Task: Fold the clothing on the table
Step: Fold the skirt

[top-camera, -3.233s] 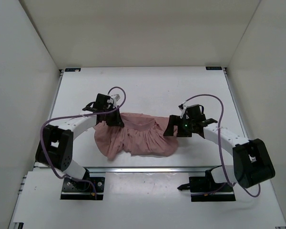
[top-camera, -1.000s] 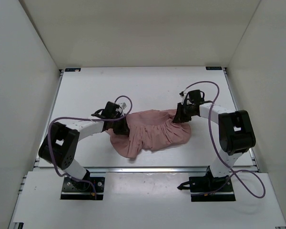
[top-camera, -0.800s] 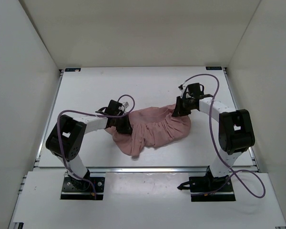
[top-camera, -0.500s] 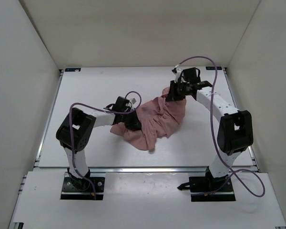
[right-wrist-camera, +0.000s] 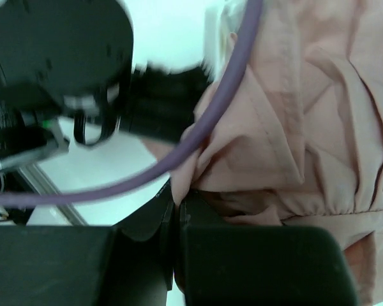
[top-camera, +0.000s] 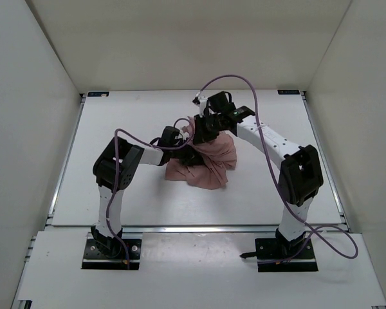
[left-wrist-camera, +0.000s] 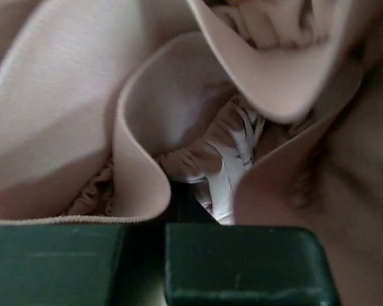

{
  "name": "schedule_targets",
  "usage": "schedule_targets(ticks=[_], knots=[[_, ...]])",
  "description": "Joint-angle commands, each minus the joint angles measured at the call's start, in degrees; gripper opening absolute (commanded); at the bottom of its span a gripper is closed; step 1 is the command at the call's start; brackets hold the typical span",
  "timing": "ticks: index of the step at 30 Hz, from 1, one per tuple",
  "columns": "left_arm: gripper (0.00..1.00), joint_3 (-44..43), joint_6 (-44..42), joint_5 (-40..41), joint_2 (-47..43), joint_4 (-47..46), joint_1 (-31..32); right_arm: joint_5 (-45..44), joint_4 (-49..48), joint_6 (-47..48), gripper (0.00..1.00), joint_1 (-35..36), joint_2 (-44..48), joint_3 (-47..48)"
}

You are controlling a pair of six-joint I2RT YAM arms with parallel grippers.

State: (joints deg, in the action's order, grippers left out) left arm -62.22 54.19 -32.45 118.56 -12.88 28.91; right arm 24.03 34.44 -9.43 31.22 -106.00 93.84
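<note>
The dusty-pink clothing point(top-camera: 209, 161) lies bunched in a heap in the middle of the white table point(top-camera: 116, 122). My left gripper point(top-camera: 184, 152) is at the heap's left edge, shut on a fold of fabric. In the left wrist view the clothing point(left-wrist-camera: 179, 108) fills the frame, and its band edge curls into that gripper point(left-wrist-camera: 159, 223). My right gripper point(top-camera: 199, 132) hovers just behind, shut on a raised corner. In the right wrist view, pink cloth point(right-wrist-camera: 293, 127) is pinched between the closed jaws of the right gripper point(right-wrist-camera: 177, 207). The two grippers are almost touching.
The left arm's wrist point(right-wrist-camera: 57, 70) and a purple cable point(right-wrist-camera: 198, 140) pass close in front of the right gripper. A second cable point(top-camera: 235, 80) loops above the right arm. White walls and metal rails point(top-camera: 67, 161) enclose the table.
The right gripper has carried its end of the clothing left and toward the back, up to the left gripper. The left gripper shifted right. The spread garment has drawn into a compact heap.
</note>
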Motion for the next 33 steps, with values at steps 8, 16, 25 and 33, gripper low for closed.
schedule_targets(ticks=[8,16,25,33], knots=[[0.00,1.48,9.17,-7.54,2.11,-15.14,-5.18,4.08,1.33,-1.47,0.01,2.09,3.24,-8.23],[0.00,3.06,12.69,-12.20,2.29,-20.77,-7.10,12.00,-1.58,-0.50,0.00,4.62,3.53,-13.61],[0.00,11.41,9.71,-13.00,-6.75,-19.64,-14.48,8.93,8.01,5.65,0.25,6.13,-3.16,-10.35],[0.00,11.16,3.04,-11.94,-15.11,-10.68,-18.00,14.54,4.42,1.37,0.81,2.45,4.73,-5.00]])
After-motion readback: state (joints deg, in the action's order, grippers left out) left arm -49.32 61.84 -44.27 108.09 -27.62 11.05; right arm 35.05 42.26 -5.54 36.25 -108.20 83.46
